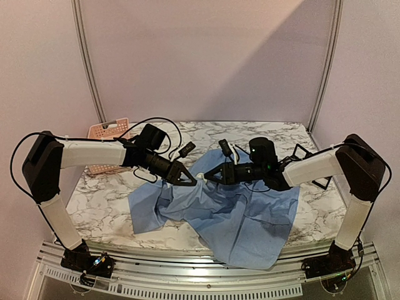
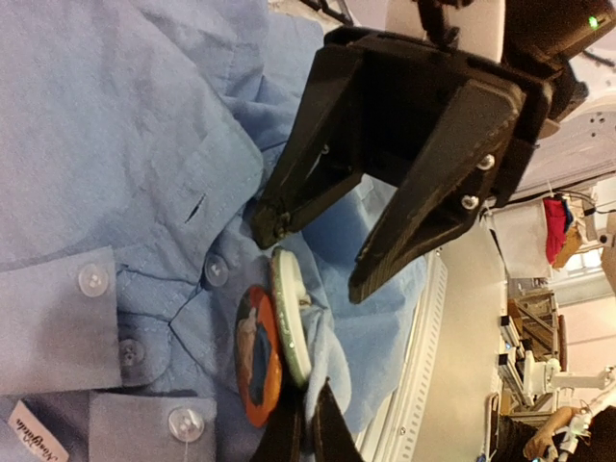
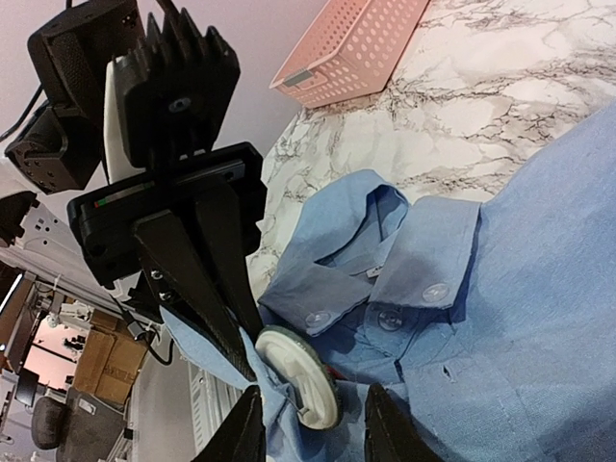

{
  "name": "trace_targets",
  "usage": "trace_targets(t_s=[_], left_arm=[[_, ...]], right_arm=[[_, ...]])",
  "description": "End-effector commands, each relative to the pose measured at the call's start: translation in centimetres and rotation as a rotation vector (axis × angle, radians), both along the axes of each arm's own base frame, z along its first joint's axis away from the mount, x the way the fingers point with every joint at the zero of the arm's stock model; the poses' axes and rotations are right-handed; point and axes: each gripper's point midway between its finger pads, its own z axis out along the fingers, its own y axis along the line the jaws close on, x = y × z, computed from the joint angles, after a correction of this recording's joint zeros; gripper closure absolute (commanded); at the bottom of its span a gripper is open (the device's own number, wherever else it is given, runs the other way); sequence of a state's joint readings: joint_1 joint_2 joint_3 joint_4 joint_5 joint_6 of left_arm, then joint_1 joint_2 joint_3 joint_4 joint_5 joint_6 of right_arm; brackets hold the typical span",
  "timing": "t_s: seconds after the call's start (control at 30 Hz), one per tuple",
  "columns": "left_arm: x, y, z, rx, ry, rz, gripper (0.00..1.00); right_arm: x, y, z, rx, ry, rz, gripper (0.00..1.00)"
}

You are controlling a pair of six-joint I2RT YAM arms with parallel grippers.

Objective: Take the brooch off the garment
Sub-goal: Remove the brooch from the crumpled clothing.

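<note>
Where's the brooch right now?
Brooch sits mid-table in the top view on the raised shirt, between left gripper, closed on cloth, and right gripper, whose open jaws flank it.

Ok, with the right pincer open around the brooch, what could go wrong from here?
1. Cloth of the garment bunches around the brooch, so the open right pincer might close on fabric as well.
2. The left pincer pinches cloth right beside the brooch; a hard pull could make it slip or strain the thin fabric.
3. The two pincers' tips sit very close together and might collide.
</note>
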State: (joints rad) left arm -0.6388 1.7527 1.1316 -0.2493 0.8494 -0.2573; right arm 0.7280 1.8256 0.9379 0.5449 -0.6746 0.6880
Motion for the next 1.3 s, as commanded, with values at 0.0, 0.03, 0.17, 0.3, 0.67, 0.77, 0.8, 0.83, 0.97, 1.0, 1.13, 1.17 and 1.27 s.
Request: trace_targets(t_s=[0.0, 0.03, 0.17, 0.3, 0.67, 0.77, 0.8, 0.83, 0.97, 1.0, 1.13, 1.17, 1.27], left_arm=[[-0.3, -0.6, 1.7, -0.046, -0.043, -0.03, 1.0], [-0.3, -0.6, 1.8, -0.047, -0.045, -0.03, 1.0], [-0.3, -0.6, 1.7, -0.046, -0.04, -0.03, 1.0], [-0.2, -0.6, 1.7, -0.046, -0.043, -0.029, 1.0], [-0.3, -0.6, 1.8, -0.045, -0.044, -0.027, 1.0], [-0.2, -0.6, 1.8, -0.045, -0.047, -0.026, 1.0], [-0.2, -0.6, 1.8, -0.044, -0.046, -0.025, 1.0], [-0.2, -0.6, 1.8, -0.044, -0.046, -0.025, 1.0], [-0.2, -0.5, 1.9, -0.042, -0.052, -0.021, 1.0], [-0.2, -0.5, 1.9, -0.041, -0.053, -0.02, 1.0], [0.0, -0.4, 2.0, -0.038, -0.055, -0.015, 1.0], [0.0, -0.4, 1.9, -0.037, -0.055, -0.014, 1.0], [0.0, -0.4, 1.9, -0.036, -0.056, -0.014, 1.0]], right_arm=[[0.4, 0.6, 0.2, 0.039, 0.02, 0.035, 0.67], [0.4, 0.6, 0.2, 0.04, 0.023, 0.039, 0.67], [0.3, 0.7, -0.1, 0.042, 0.029, 0.047, 0.7], [0.1, 0.8, 0.0, 0.055, 0.027, 0.064, 0.78], [-0.3, 0.8, 0.4, 0.074, 0.023, 0.082, 0.99], [-0.4, 0.7, 0.4, 0.074, 0.023, 0.079, 1.0], [-0.4, 0.7, 0.3, 0.073, 0.023, 0.075, 1.0], [-0.3, 0.6, 0.3, 0.072, 0.022, 0.07, 1.0], [-0.2, 0.1, 0.0, 0.04, 0.006, 0.043, 1.0], [-0.2, -0.1, -0.2, 0.025, 0.003, 0.033, 1.0], [0.3, -0.9, -0.6, -0.049, -0.04, -0.008, 1.0], [0.3, -1.1, -0.5, -0.064, -0.057, -0.013, 1.0], [0.3, -1.8, -0.3, -0.109, -0.093, -0.03, 1.0]])
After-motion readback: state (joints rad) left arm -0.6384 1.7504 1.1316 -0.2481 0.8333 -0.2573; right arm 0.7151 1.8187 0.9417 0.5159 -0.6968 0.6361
